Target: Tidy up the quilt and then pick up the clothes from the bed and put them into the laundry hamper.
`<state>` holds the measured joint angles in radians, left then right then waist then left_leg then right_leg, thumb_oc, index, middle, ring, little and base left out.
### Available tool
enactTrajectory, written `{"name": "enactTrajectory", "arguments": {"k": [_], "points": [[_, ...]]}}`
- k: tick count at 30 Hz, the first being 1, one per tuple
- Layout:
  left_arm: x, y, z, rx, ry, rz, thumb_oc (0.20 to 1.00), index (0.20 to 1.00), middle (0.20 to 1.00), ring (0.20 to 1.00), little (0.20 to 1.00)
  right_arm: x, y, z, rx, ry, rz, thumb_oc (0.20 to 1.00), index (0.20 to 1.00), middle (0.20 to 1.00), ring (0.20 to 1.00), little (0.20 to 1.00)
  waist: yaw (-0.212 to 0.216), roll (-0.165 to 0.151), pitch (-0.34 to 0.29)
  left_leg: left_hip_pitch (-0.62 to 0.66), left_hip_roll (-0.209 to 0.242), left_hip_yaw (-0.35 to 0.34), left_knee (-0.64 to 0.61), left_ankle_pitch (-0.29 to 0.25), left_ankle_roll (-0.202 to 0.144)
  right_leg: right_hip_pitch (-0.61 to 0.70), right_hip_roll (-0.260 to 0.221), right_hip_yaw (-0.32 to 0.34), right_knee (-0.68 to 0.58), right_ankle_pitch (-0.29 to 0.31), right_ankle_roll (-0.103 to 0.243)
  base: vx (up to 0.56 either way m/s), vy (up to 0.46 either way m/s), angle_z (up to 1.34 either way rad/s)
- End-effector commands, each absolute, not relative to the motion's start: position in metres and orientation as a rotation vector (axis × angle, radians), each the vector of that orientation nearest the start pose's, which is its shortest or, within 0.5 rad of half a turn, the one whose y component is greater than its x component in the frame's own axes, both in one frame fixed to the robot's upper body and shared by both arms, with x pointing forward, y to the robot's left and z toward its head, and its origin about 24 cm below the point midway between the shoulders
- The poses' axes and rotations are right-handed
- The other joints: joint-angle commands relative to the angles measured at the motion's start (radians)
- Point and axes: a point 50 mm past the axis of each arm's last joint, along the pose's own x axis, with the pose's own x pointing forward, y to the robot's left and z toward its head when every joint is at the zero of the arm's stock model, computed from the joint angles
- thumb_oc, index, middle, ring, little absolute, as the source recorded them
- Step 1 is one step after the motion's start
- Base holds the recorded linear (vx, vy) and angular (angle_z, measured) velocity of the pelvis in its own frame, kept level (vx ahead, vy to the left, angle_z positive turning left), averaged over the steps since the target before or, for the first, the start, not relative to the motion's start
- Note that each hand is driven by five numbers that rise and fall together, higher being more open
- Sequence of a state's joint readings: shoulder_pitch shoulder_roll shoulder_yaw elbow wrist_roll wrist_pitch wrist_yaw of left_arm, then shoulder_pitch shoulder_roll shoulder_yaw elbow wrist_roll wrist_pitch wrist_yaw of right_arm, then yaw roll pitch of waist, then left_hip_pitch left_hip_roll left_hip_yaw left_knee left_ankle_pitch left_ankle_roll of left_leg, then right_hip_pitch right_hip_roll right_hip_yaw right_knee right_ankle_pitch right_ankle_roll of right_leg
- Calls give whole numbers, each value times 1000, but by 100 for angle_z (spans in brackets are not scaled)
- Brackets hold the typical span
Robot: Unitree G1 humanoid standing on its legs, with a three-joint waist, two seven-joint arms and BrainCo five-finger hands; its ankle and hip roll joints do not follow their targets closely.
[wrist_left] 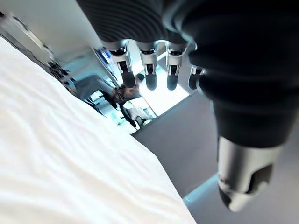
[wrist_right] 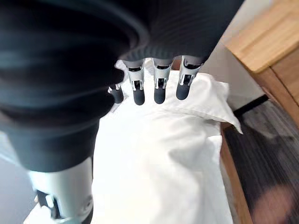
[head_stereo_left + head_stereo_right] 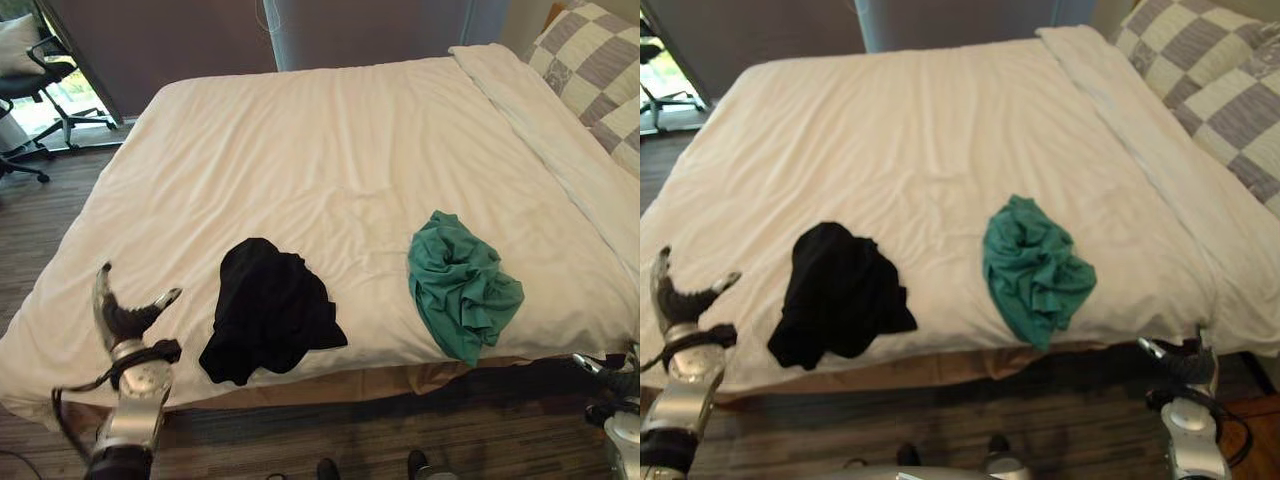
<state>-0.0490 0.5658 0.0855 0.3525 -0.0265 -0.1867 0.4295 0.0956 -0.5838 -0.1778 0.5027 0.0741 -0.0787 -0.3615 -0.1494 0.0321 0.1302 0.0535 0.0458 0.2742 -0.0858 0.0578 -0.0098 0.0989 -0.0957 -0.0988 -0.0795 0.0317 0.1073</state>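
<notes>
The white quilt (image 3: pixel 330 180) lies smooth, so with both my left robot hand (image 3: pixel 128 318) and right robot hand (image 3: pixel 1180 365) wide and empty, I judge next is grasping the crumpled black garment (image 3: pixel 268 310) at 7 o'clock.

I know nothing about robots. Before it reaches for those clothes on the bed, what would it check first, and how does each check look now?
1. Quilt spread flat over the bed: ok, only light wrinkles.
2. Black garment within view near the bed's near edge: ok.
3. Green garment lying apart from the black one: ok.
4. Left hand free, fingers relaxed, holding nothing: ok.
5. Right hand free, fingers straight in its wrist view: ok.
6. Laundry hamper's position: cannot tell.
</notes>
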Motion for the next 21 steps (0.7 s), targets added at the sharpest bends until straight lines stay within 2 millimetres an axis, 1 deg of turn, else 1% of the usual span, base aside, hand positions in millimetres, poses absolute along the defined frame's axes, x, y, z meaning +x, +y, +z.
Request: {"name": "enactTrajectory", "arguments": {"k": [1, 2, 3, 4, 5, 6, 7, 8, 9, 10, 11, 12, 13, 15, 16, 17, 18, 19, 21], "points": [[271, 308, 94, 645, -160, 421, 1000, 1000, 1000, 1000, 1000, 245, -344, 57, -641, 107, -528, 1000, 1000, 1000, 1000, 1000, 1, -60, 45, 67, 60, 23, -1, -100, -83, -66, -73, 58, 30, -37, 79, -19, -8, -6], [277, 301, 92, 676, -144, 383, 1000, 1000, 1000, 1000, 1000, 253, -337, 62, -664, 87, -485, 1000, 1000, 1000, 1000, 1000, 0, -60, 49, 66, 61, 26, -1, -98, -83, -69, -72, 60, 29, -35, 79, -12, 0, -13], [278, 301, 92, 676, -146, 384, 1000, 1000, 1000, 1000, 1000, 253, -338, 62, -664, 86, -486, 1000, 1000, 1000, 1000, 1000, 1, -59, 50, 66, 61, 27, -1, -98, -83, -69, -72, 61, 29, -35, 79, -15, -12, -17], [282, 296, 88, 709, -124, 349, 1000, 1000, 1000, 1000, 1000, 260, -330, 65, -672, 70, -453, 1000, 1000, 1000, 1000, 1000, -1, -60, 56, 66, 62, 29, -1, -97, -84, -73, -71, 63, 29, -34, 78, -30, -20, -14], [292, 287, 77, 814, -66, 293, 1000, 1000, 1000, 1000, 1000, 271, -315, 69, -690, 35, -392, 1000, 1000, 1000, 1000, 1000, -8, -59, 68, 61, 65, 35, -1, -93, -86, -81, -70, 67, 29, -33, 78, -41, -28, -9], [298, 285, 72, 883, -34, 274, 1000, 1000, 1000, 1000, 1000, 276, -309, 71, -693, 18, -370, 1000, 1000, 1000, 1000, 1000, -10, -59, 78, 57, 66, 40, -1, -90, -87, -87, -69, 72, 29, -30, 78, -66, -31, -13], [306, 279, 56, 992, 46, 229, 1000, 1000, 1000, 1000, 1000, 280, -299, 73, -699, -10, -337, 1000, 1000, 1000, 1000, 1000, -23, -55, 92, 45, 69, 48, -1, -82, -90, -104, -69, 78, 31, -27, 78, -44, -22, -14], [307, 278, 57, 993, 43, 228, 1000, 1000, 1000, 1000, 1000, 280, -300, 74, -699, -10, -339, 1000, 1000, 1000, 1000, 1000, -21, -55, 92, 44, 69, 48, -1, -82, -90, -106, -68, 78, 32, -27, 78, -86, -18, -13], [314, 272, 39, 1119, 132, 174, 1000, 1000, 1000, 1000, 1000, 283, -290, 76, -699, -46, -312, 1000, 1000, 1000, 1000, 1000, -41, -49, 112, 25, 69, 55, -1, -76, -93, -135, -67, 84, 38, -25, 83, -89, 2, -8], [316, 272, 30, 1149, 183, 164, 1000, 1000, 1000, 1000, 1000, 283, -287, 76, -696, -51, -307, 1000, 1000, 1000, 1000, 1000, -46, -46, 114, 11, 69, 59, -1, -70, -93, -150, -66, 89, 37, -18, 83, -99, 10, -10], [314, 271, 16, 1196, 261, 138, 1000, 1000, 1000, 1000, 1000, 285, -283, 77, -698, -64, -298, 1000, 1000, 1000, 1000, 1000, -55, -41, 120, 1, 68, 67, -1, -70, -94, -163, -67, 89, 37, -17, 88, -55, 10, -11], [315, 271, 16, 1196, 259, 138, 1000, 1000, 1000, 1000, 1000, 285, -283, 77, -698, -65, -299, 1000, 1000, 1000, 1000, 1000, -53, -41, 118, -4, 68, 68, -1, -66, -94, -168, -66, 90, 37, -13, 87, -34, 2, -20], [306, 272, -7, 1253, 396, 79, 1000, 1000, 1000, 1000, 1000, 283, -282, 75, -705, -61, -295, 1000, 1000, 1000, 1000, 1000, -62, -34, 119, -17, 69, 80, -1, -63, -96, -184, -66, 89, 34, -7, 90, -23, -9, -22], [291, 273, -30, 1268, 520, 32, 1000, 1000, 1000, 1000, 1000, 280, -286, 72, -722, -42, -298, 1000, 1000, 1000, 1000, 1000, -64, -26, 116, -26, 73, 89, -1, -59, -100, -193, -66, 86, 30, -4, 90, 9, -23, -18], [285, 273, -38, 1269, 560, 13, 1000, 1000, 1000, 1000, 1000, 278, -287, 71, -726, -36, -296, 1000, 1000, 1000, 1000, 1000, -66, -24, 117, -26, 74, 91, -1, -57, -101, -194, -67, 85, 29, -3, 90, 23, -40, -12], [277, 274, -47, 1262, 604, -2, 893, 893, 893, 893, 893, 277, -288, 72, -732, -36, -294, 1000, 1000, 1000, 1000, 1000, -63, -21, 118, -27, 76, 92, -1, -55, -103, -195, -67, 83, 28, -3, 89, 23, -42, -11], [262, 277, -61, 1253, 674, -33, 429, 429, 429, 429, 429, 278, -293, 77, -754, -43, -297, 1000, 1000, 1000, 1000, 1000, -59, -13, 120, -29, 79, 90, -1, -52, -106, -196, -69, 79, 28, -3, 87, 16, -40, -8], [262, 276, -61, 1252, 675, -33, 200, 200, 200, 200, 200, 278, -293, 77, -755, -43, -297, 1000, 1000, 1000, 1000, 1000, -60, -12, 119, -30, 79, 90, -1, -52, -106, -196, -68, 78, 27, -3, 87, 14, -32, -3], [249, 276, -72, 1239, 713, -61, 200, 200, 200, 200, 200, 282, -297, 89, -811, -72, -300, 1000, 1000, 1000, 1000, 1000, -53, -4, 122, -32, 82, 85, -1, -49, -109, -197, -68, 76, 26, -3, 85, 0, 0, 0]]}}
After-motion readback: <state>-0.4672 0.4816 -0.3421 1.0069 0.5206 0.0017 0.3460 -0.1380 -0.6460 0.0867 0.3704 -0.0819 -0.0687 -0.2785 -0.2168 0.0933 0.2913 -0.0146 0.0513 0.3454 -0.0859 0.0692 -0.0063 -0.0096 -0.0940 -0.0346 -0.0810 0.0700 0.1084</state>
